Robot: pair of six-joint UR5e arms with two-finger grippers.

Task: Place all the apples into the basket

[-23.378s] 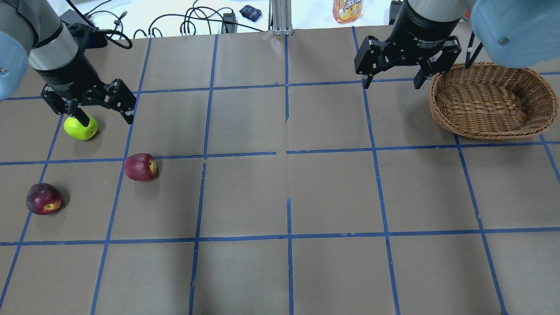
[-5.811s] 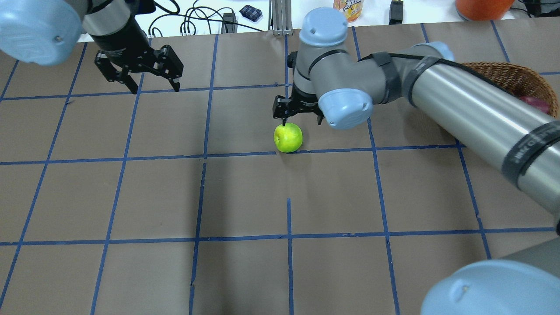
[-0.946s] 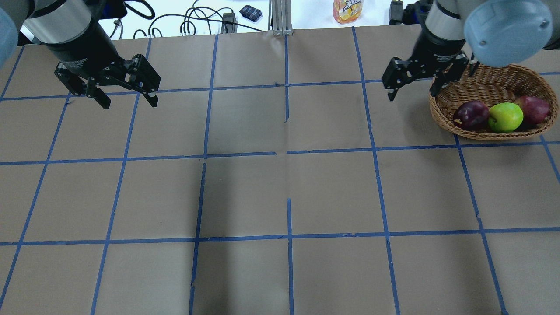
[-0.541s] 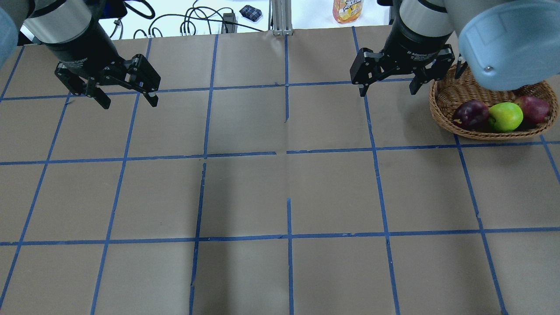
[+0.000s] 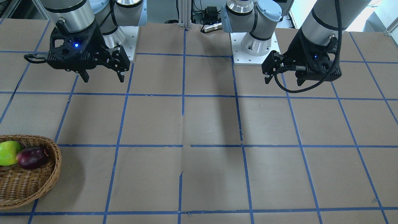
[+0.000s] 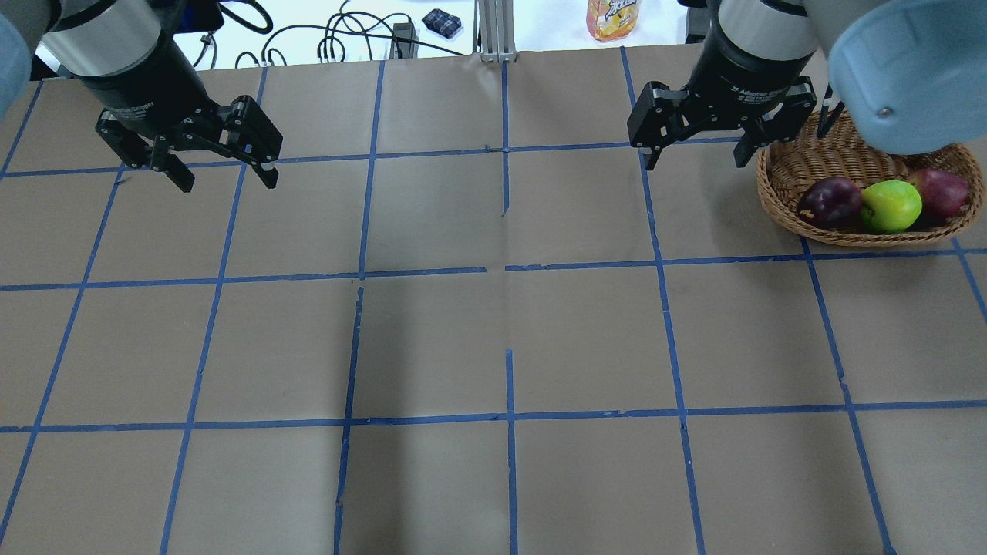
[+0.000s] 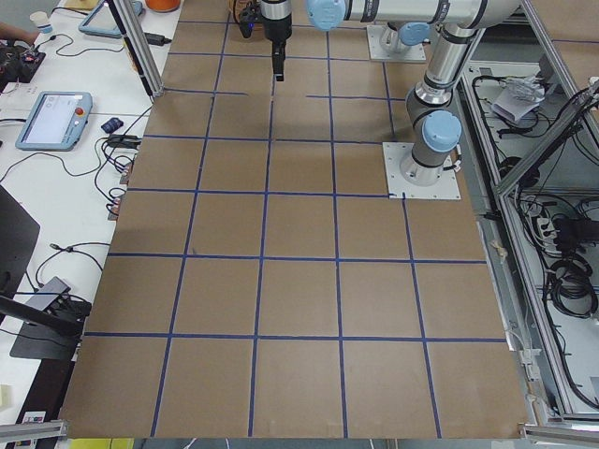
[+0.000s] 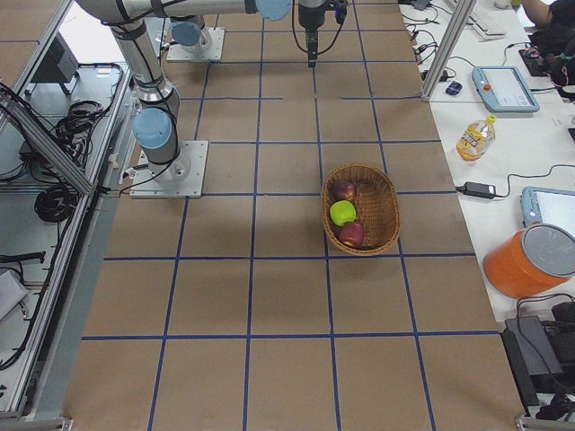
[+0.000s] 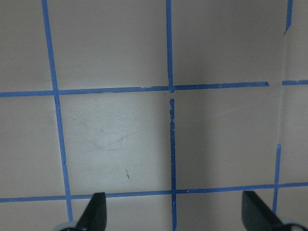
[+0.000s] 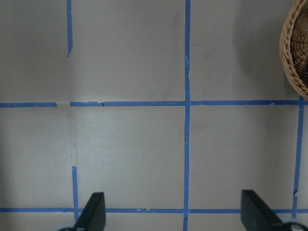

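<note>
A brown-paper tabletop point(image 6: 432, 347), ruled into squares by blue tape point(image 6: 509, 416), runs to a white bench at its far edge strewn with black cables point(image 6: 339, 38) and an orange drink bottle point(image 6: 613, 17). At far left the left tool point(image 6: 227, 183) hangs above the paper, fingers spread wide, gripping nothing and touching nothing. Across the tabletop the right tool point(image 6: 698, 162) hangs likewise released and empty, just beside the left end of the basket point(image 6: 879, 239) but not over it. The oval, light-brown wicker basket sits at the far right and holds all three apples in a touching row: a dark maroon apple point(image 6: 830, 202), a lime-green apple point(image 6: 891, 206) and a red apple point(image 6: 941, 193).
</note>
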